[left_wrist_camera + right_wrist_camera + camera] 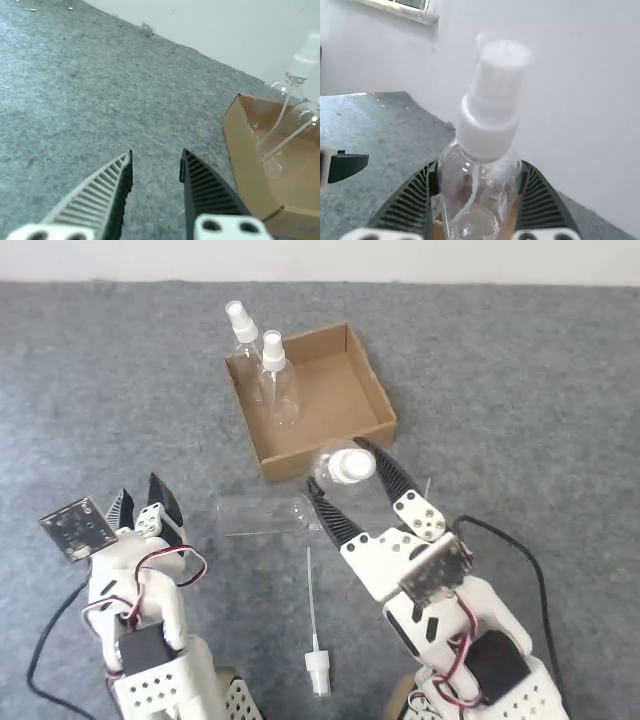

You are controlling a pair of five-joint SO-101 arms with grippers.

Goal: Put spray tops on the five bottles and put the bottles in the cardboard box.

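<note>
My right gripper (335,466) is shut on a clear bottle (343,464) with a white spray top, held just at the front wall of the cardboard box (336,390). In the right wrist view the bottle (487,130) stands upright between the jaws of that gripper (479,169). Two capped bottles (276,372) stand in the box's left part. A bare bottle (262,513) lies on its side in front of the box. A loose spray top (318,668) with its tube lies nearer the arms. My left gripper (140,488) is open at the lower left, holding nothing (156,154).
Grey felt covers the table. From the left wrist view the box's side wall (247,160) is off to one side with the capped bottles (299,65) behind it. Open felt lies left and right of the box.
</note>
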